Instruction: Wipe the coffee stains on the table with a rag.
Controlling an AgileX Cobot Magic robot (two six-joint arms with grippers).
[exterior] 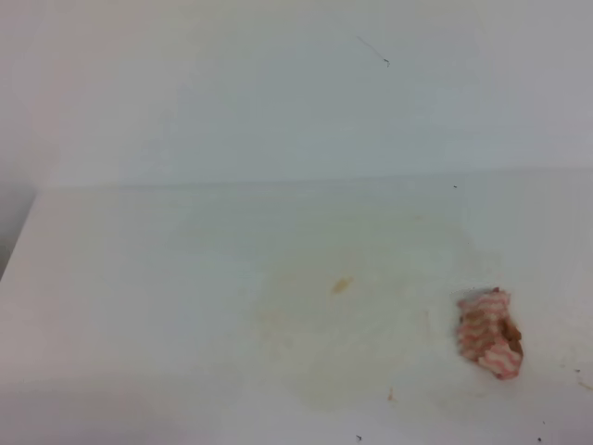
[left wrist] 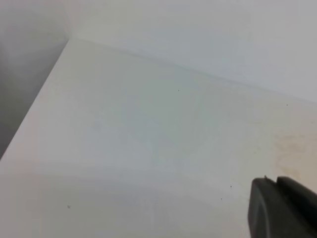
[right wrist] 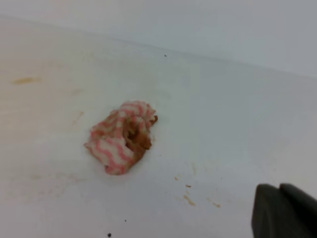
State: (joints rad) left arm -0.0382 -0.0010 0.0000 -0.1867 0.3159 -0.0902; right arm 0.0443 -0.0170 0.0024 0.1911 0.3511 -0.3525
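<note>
1. Your rag (exterior: 489, 332) lies bunched on the bench (exterior: 139, 278) at about 4 o'clock, brown-soiled, touched by no claw.
2. Faint yellowish coffee stains (exterior: 341, 286) smear mid-bench, at the rag's 9 o'clock.
3. Your right claw (right wrist: 283, 210) is pressed together, empty.
4. Your left claw (left wrist: 282, 208): cannot tell.

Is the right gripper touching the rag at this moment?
Apart. In the right wrist view the rag lies alone on the table, with bare tabletop between it and the right gripper at the corner.
</note>
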